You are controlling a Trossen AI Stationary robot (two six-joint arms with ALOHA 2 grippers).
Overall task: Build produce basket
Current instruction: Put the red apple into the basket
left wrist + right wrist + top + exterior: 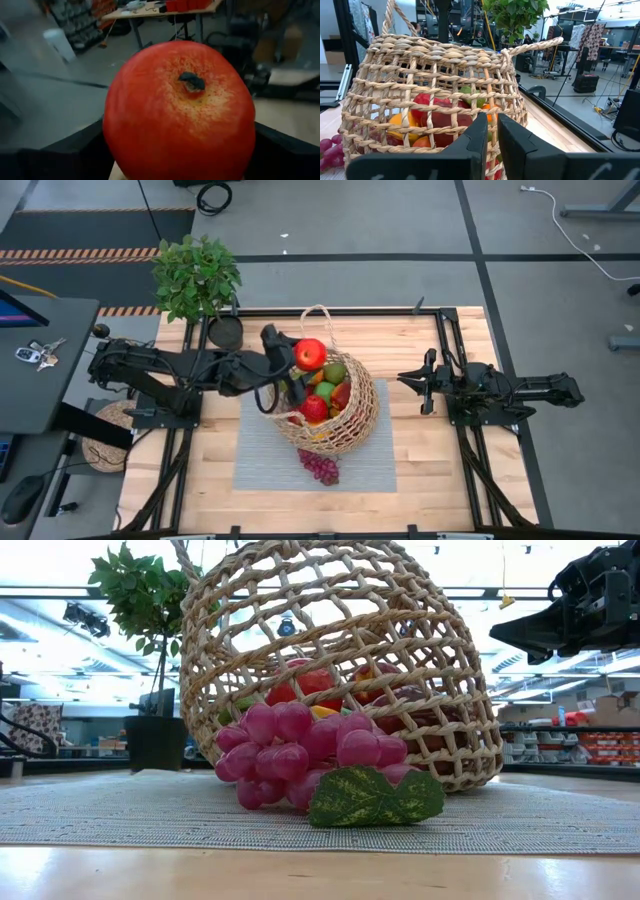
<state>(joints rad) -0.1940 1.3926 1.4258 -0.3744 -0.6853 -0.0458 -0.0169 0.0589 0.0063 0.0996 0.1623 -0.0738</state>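
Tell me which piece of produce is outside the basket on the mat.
The purple grapes, lying on the grey mat beside the basket; the rest sit inside it, except the red apple in the left gripper.

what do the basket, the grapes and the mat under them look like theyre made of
Basket: tan woven wicker or rope, matte, with an open lattice weave. Grapes: probably plastic, smooth and slightly glossy, with a fabric-looking printed leaf. Mat: grey woven textile, judging by its fine ribbed lines.
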